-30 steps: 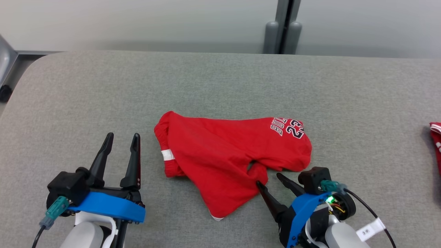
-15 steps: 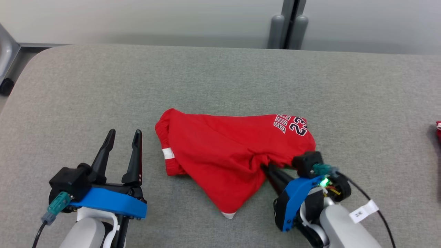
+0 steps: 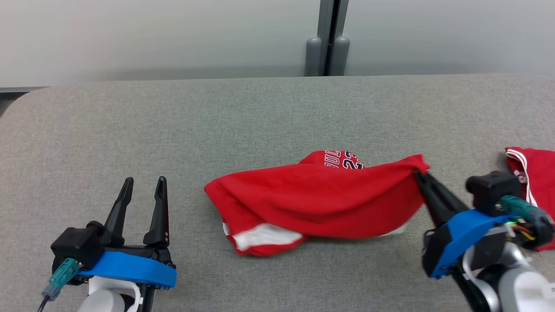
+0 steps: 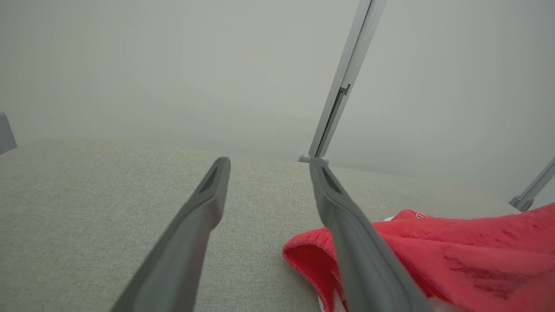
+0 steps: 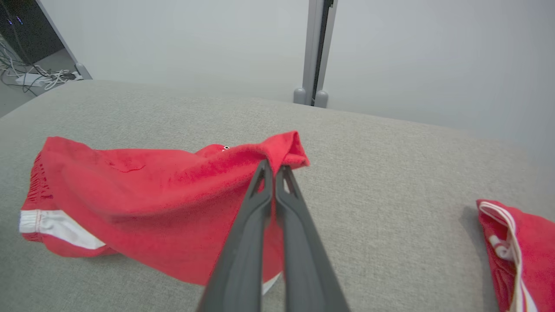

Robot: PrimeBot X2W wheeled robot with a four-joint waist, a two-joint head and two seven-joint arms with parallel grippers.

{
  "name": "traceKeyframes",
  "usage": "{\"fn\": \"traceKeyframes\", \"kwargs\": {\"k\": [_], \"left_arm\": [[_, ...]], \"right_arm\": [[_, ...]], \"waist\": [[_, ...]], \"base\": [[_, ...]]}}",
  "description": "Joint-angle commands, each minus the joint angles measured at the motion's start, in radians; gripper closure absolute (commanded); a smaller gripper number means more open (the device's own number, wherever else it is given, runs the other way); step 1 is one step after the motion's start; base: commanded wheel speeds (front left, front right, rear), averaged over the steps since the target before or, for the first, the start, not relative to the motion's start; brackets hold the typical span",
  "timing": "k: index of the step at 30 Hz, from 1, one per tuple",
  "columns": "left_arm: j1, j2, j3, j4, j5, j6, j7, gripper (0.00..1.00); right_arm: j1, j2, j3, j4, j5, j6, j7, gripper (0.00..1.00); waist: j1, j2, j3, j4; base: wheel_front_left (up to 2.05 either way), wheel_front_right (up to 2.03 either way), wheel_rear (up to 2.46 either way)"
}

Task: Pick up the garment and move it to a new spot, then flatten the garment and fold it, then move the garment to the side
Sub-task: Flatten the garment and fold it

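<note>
Red cloth with white trim, the garment (image 3: 321, 199) is pinched at one corner by the right gripper (image 3: 419, 175), whose two dark fingers are pressed together on the fabric. That corner is raised off the grey fabric table (image 3: 260, 112). From the fingertips the cloth stretches away toward the robot's left, sagging until its far end rests on the surface, where a white band shows underneath. The left gripper (image 3: 145, 179) has its fingers spread and holds nothing; the garment's resting end lies near it, off to its right side, not touching. A second red piece (image 3: 533, 173) with white edging lies on the table just beyond the outer side of the right gripper, apart from the held garment. Judging by this, the task is in its first step: the garment is gripped and partly lifted, but much of it is on the table and it has not been set down in a new spot. Flattening, folding and moving it to the side all appear to remain.
</note>
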Motion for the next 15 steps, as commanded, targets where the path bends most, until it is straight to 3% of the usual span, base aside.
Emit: {"fn": "traceKeyframes", "kwargs": {"k": [1, 4, 7, 11, 15], "left_arm": [[0.004, 0.002, 0.002, -0.007, 0.005, -0.001, -0.004, 0.00], [0.005, 0.000, -0.003, -0.013, 0.012, -0.004, -0.004, 0.00], [-0.007, -0.004, -0.010, -0.021, 0.016, -0.007, -0.004, 0.00], [-0.030, -0.008, -0.026, -0.024, 0.021, -0.014, 0.003, 0.00], [-0.050, -0.010, -0.036, -0.020, 0.026, -0.018, 0.006, 0.00]], "right_arm": [[0.015, 0.000, -0.016, -0.024, -0.012, 0.001, 0.017, 1.00], [0.029, 0.005, -0.065, -0.083, -0.021, 0.001, 0.077, 1.00], [0.018, 0.009, -0.107, -0.067, -0.017, 0.001, 0.128, 1.00], [-0.042, 0.013, -0.152, 0.046, -0.016, 0.001, 0.148, 1.00], [-0.137, 0.013, -0.186, 0.197, -0.014, 0.001, 0.096, 1.00]], "waist": [[0.0000, 0.0000, -0.002, -0.002], [0.0000, 0.0000, 0.002, -0.003], [0.0000, 0.0000, 0.015, 0.000], [0.0000, 0.0000, 0.042, 0.012], [0.0000, 0.0000, 0.067, 0.025]], "base": [[0.00, 0.00, 0.00], [0.00, 0.00, 0.00], [0.00, 0.00, 0.00], [0.00, 0.00, 0.00], [0.00, 0.00, 0.00]]}}
